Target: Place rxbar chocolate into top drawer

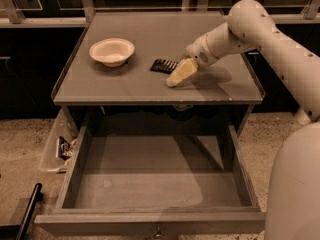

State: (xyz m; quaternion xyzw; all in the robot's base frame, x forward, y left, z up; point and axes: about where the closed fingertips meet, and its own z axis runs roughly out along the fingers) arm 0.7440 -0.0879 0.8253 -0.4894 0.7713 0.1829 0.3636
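Observation:
The rxbar chocolate [164, 65] is a small flat black bar lying on the grey tabletop [150, 34], right of the cream bowl. My gripper [178, 74] reaches in from the right on the white arm and hovers at the bar's right end, its cream fingers pointing down and left just beside the bar. The top drawer [155, 184] is pulled out wide open below the tabletop, and its inside holds nothing. A small metal knob [159, 231] shows on its front panel.
A round cream bowl [112, 51] sits on the tabletop's left part. A clear plastic bin [56, 149] with small packets stands on the floor left of the drawer. A black bar [27, 211] lies at the lower left. My white body [295, 184] fills the right side.

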